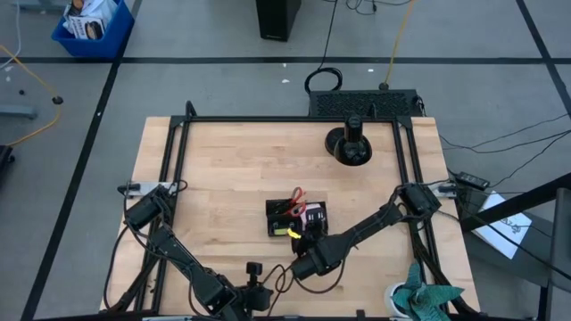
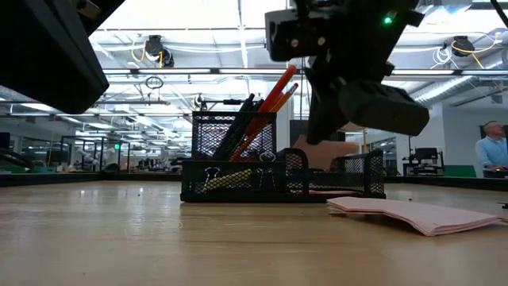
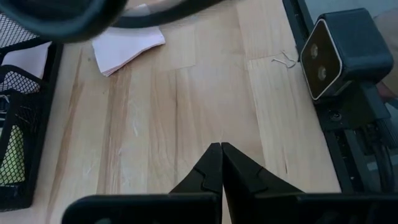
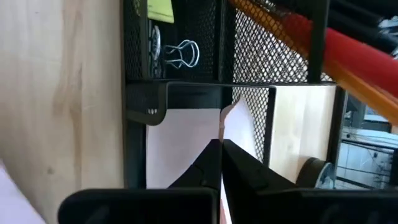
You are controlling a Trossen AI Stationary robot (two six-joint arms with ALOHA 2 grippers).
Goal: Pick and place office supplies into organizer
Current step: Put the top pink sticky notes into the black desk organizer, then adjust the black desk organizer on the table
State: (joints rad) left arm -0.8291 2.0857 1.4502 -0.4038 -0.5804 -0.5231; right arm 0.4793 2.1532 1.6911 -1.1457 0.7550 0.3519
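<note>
The black mesh organizer (image 1: 277,214) (image 2: 238,171) sits mid-table. Its tall part holds orange pencils (image 2: 274,91), dark pens and red-handled scissors (image 1: 297,194). A binder clip (image 4: 180,53) and a yellow piece (image 4: 160,9) lie in a low part. My right gripper (image 4: 221,144) (image 1: 312,234) hangs over the low compartment on the organizer's right, shut on a pink sticky note. More pink sheets (image 2: 421,214) (image 3: 127,46) lie flat on the table beside the organizer. My left gripper (image 3: 221,146) is shut and holds nothing, above bare wood near the table's near edge. My right gripper pinches a single thin pink sheet between its two fingers by one edge (image 4: 222,127). The fingers slant down from the table's near right. The sheet stands edge-on ahead of the fingertips, inside the low compartment's mesh wall (image 4: 249,118), above another pink sheet (image 4: 183,152) on the floor.
A round black stand with a post (image 1: 350,147) rises at the far right of the table. A teal cloth (image 1: 428,299) lies at the near right corner. A small bent wire piece (image 3: 284,59) rests on the wood beside a grey camera block (image 3: 348,53).
</note>
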